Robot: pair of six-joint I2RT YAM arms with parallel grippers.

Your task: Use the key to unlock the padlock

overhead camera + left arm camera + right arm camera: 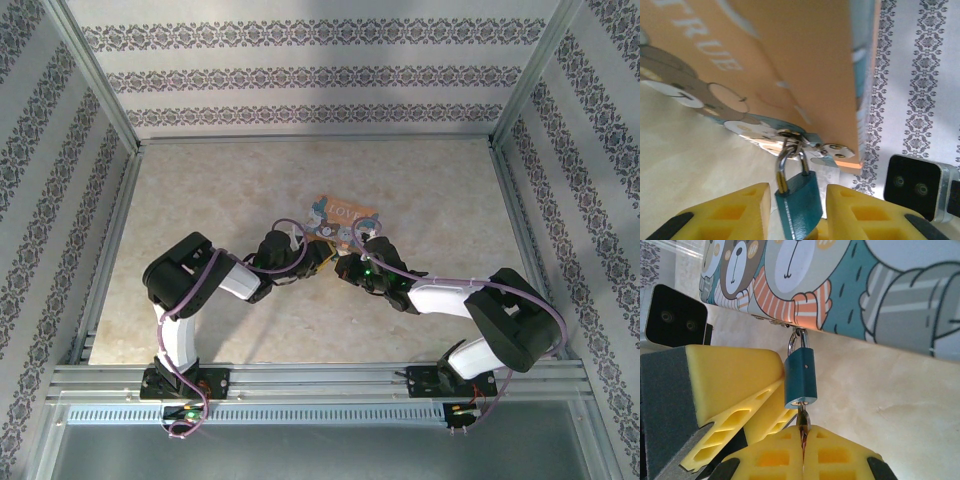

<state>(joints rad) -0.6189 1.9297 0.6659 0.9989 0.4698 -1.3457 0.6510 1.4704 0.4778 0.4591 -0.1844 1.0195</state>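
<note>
From above: shows both arms bent inward to the near side of an orange box in the middle of the table, with the left gripper and the right gripper almost touching there. From the left wrist: shows the padlock, small and teal, hanging by its shackle from the metal hasp of the box, between the two yellow fingers; sits so close to them that cannot tell whether clenched on it or only flanking it. From the right wrist: shows the key pushed into the keyhole at the free end of the padlock, and pinched by the right gripper, closed tight on it. Could go wrong at the turn: if not steadied from the left, may swing the whole padlock on the hasp instead of turning the lock; may also let the thin key slip in the soft pads, or pull it out by twisting off its axis.
</note>
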